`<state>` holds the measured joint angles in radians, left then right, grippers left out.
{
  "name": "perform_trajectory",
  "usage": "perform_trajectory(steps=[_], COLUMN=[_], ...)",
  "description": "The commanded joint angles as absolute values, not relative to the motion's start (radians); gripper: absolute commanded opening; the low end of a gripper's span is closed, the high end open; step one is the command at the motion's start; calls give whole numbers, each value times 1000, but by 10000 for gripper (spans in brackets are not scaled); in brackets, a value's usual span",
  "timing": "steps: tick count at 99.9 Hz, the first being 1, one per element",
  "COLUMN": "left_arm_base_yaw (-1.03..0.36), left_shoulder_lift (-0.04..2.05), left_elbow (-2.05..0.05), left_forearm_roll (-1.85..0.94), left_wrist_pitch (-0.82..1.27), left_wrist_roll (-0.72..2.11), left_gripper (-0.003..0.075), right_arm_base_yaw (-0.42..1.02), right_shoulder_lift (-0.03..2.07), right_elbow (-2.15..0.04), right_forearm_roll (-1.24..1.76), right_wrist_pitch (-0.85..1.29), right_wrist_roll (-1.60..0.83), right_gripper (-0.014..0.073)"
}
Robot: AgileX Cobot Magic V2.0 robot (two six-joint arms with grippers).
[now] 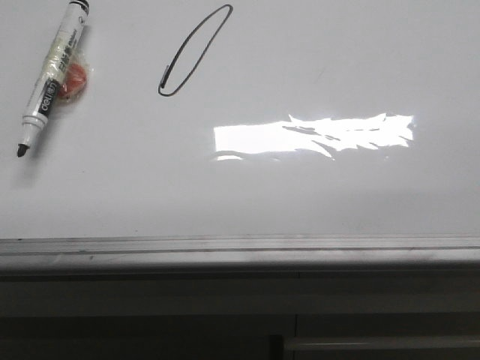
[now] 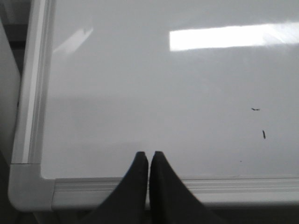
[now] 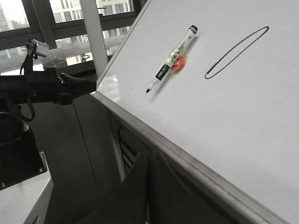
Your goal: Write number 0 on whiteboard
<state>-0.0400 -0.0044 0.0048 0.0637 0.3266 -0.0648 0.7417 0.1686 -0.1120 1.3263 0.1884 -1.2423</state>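
The whiteboard [image 1: 300,202] fills the front view, with its grey edge rail [image 1: 240,247] along the near side. The number 0 [image 1: 193,51] is a thin black slanted oval near the far left; it also shows in the right wrist view [image 3: 236,52]. A white marker pen [image 1: 54,75] lies uncapped to its left, tip toward me, with an orange-red bit [image 1: 73,81] beside it. My left gripper [image 2: 149,155] is shut and empty over the board's near corner. My right gripper [image 3: 150,156] is shut and empty, off the board beside its rail. Neither gripper shows in the front view.
A bright glare patch [image 1: 315,135] lies on the board's middle. Two small black marks [image 2: 259,122] sit on the board in the left wrist view. The other arm [image 3: 46,86] and windows [image 3: 70,18] show beyond the board's edge in the right wrist view.
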Motion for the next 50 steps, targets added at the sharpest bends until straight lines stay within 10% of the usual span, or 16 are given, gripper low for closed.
perform_trajectory(steps=[1,50], left_arm_base_yaw=[-36,-36], left_shoulder_lift=[-32,-32], left_elbow=[38,36], left_forearm_roll=[55,55], left_wrist_pitch=[279,272], left_wrist_roll=[-64,-64], left_gripper=[-20,-20], right_arm_base_yaw=[741,741], right_shoulder_lift=[177,177], right_elbow=[-135,-135], right_forearm_roll=[1345,1345], right_wrist_pitch=[178,178], right_wrist_roll=[-1247,-1247], right_gripper=[-69,-69])
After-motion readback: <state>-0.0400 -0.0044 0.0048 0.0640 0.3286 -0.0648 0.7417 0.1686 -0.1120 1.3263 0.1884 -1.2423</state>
